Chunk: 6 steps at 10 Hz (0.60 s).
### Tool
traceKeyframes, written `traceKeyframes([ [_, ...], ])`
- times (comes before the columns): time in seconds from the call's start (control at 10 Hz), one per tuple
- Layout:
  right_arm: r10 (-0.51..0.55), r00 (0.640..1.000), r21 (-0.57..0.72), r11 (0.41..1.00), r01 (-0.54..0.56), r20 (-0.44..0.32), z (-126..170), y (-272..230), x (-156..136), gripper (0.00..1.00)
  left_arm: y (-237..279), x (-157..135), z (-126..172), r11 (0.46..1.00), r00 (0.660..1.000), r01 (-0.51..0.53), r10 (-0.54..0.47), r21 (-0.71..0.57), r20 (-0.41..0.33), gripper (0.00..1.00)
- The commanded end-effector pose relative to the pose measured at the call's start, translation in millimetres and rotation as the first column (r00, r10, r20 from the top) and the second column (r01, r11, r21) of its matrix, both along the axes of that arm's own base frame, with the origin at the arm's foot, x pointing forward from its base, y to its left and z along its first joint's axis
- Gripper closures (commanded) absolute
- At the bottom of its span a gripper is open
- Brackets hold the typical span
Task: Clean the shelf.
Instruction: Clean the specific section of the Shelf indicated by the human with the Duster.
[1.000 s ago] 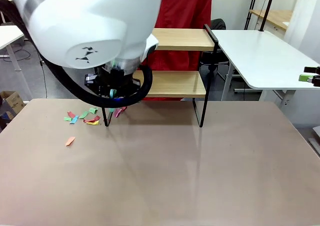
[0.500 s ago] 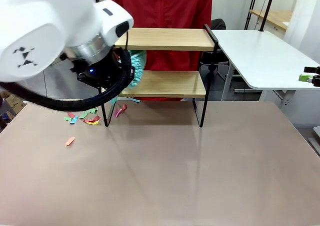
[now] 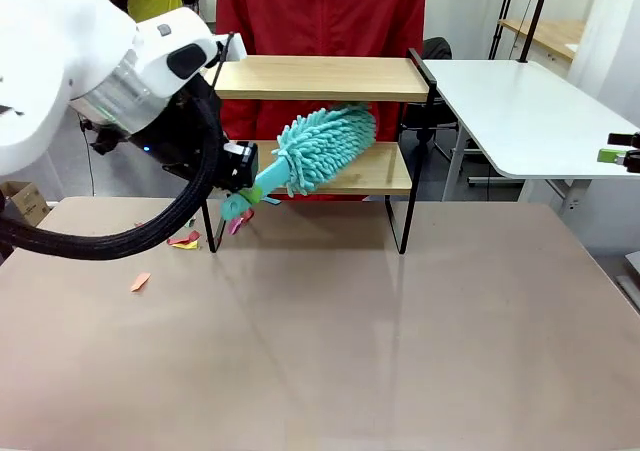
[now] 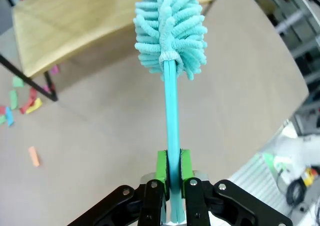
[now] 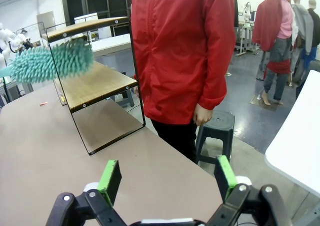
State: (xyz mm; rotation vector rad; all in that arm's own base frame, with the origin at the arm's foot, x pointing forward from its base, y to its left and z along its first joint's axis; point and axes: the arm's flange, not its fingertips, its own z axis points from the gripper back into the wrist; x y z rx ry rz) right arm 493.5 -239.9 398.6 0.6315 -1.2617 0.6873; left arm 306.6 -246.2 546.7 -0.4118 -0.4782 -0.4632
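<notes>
Wooden shelf [image 3: 330, 77]: two boards in a black frame, at the far side of the surface [image 3: 350, 351].
Left gripper [image 4: 171, 162]: clamped on the teal duster [image 3: 322, 149] handle, just beside the shelf's left leg; the fluffy head is at the lower board's front edge.
Right gripper [image 5: 168, 177]: wide open, empty, well apart from the shelf.

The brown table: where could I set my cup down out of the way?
The whole near and right side of the brown tabletop, in front of the two-tier wooden shelf, is bare. Crowded: the far-left corner by the shelf's left leg, strewn with coloured paper scraps, where the left end effector holds a fluffy teal duster by the lower board.
</notes>
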Motion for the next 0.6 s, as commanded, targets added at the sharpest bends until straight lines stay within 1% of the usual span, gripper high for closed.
traceKeyframes([
  [0.0, -0.001, 1.0, -0.002, 1.0, 0.001, 0.003, 2, 2, 0, 0.0, 35, 4, 1, 0.991, 0.991, 0.133, -0.132, 0.028, -0.026, 0.87],
  [0.1, -0.001, 1.0, -0.002, 1.0, 0.001, 0.003, 2, 2, 0, 0.0, 46, 4, 3, 0.979, 0.981, 0.194, -0.193, 0.064, -0.023, 0.87],
  [0.2, -0.001, 1.0, -0.002, 1.0, 0.001, 0.003, 2, 2, 0, 0.0, 57, 5, 5, 0.96, 0.964, 0.267, -0.266, 0.09, -0.026, 0.87],
  [0.3, -0.001, 1.0, -0.002, 1.0, 0.001, 0.003, 2, 2, 0, 0.0, 65, 7, 8, 0.944, 0.95, 0.311, -0.307, 0.11, -0.046, 0.87],
  [0.5, -0.001, 1.0, -0.002, 1.0, 0.001, 0.003, 2, 2, 0, 0.0, 83, 9, 22, 0.912, 0.92, 0.393, -0.388, 0.122, -0.061, 0.87],
])
